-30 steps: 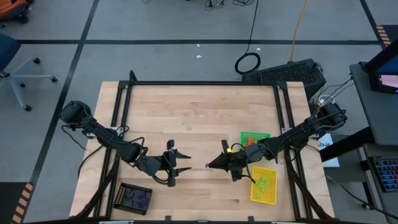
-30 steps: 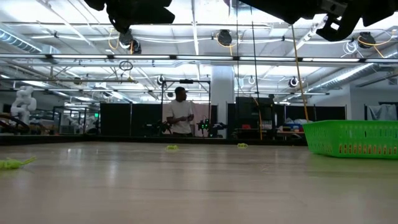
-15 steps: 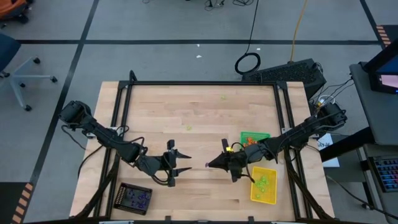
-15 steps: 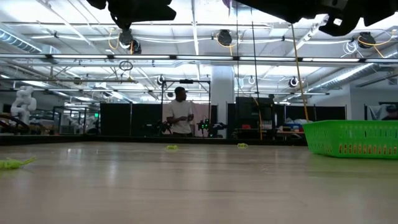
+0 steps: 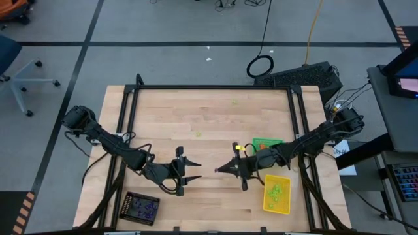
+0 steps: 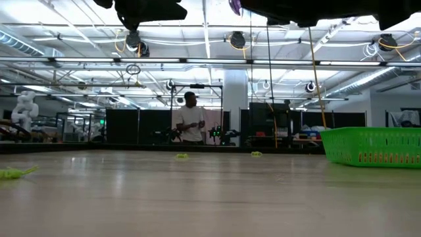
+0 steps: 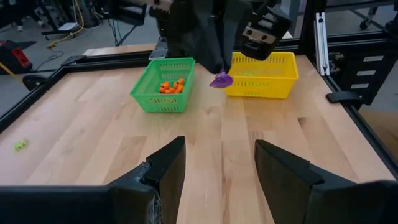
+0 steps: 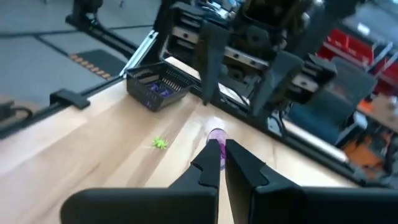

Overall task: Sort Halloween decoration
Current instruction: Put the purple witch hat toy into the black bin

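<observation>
Right gripper [image 5: 219, 170] edged leftward, clenched on purple trinket [image 7: 220, 79], left gripper [image 5: 198, 170] released, wooden table [image 5: 209, 114]

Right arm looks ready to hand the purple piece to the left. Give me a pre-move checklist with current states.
1. Right gripper shut on purple trinket: ok.
2. Left gripper open to receive: ok.
3. Trinket lifted off the table: ok.
4. Black tray beside the left arm, holding purple pieces: ok.
5. Trinket between the left fingers: not ok, it is apart from them.
6. Grip firm enough: cannot tell.
</observation>
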`<state>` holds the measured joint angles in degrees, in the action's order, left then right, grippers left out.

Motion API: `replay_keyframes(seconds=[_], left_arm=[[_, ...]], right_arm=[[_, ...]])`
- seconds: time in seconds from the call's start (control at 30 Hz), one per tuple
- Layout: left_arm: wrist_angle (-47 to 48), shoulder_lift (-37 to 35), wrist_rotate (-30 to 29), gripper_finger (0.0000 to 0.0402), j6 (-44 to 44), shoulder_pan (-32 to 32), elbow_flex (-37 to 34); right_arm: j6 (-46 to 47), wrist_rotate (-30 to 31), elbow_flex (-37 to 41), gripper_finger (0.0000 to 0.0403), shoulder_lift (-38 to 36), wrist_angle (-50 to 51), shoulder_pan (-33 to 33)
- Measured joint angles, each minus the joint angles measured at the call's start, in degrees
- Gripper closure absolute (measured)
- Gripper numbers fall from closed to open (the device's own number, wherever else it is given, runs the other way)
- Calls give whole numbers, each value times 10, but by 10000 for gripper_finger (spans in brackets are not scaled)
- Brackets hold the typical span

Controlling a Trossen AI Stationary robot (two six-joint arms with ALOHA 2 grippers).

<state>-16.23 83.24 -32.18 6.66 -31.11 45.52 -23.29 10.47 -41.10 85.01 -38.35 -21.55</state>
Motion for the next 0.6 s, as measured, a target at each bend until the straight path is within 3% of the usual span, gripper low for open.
replay_keyframes(seconds=[0.17,0.27,0.6], left_arm=[[0,0,-1,210,1,4,0],[-4,0,-32,210,4,5,0],[-25,12,-61,210,3,10,0]], right_arm=[[71,0,0,403,0,0,14],[97,0,0,403,0,0,20],[97,0,0,403,0,-3,24]])
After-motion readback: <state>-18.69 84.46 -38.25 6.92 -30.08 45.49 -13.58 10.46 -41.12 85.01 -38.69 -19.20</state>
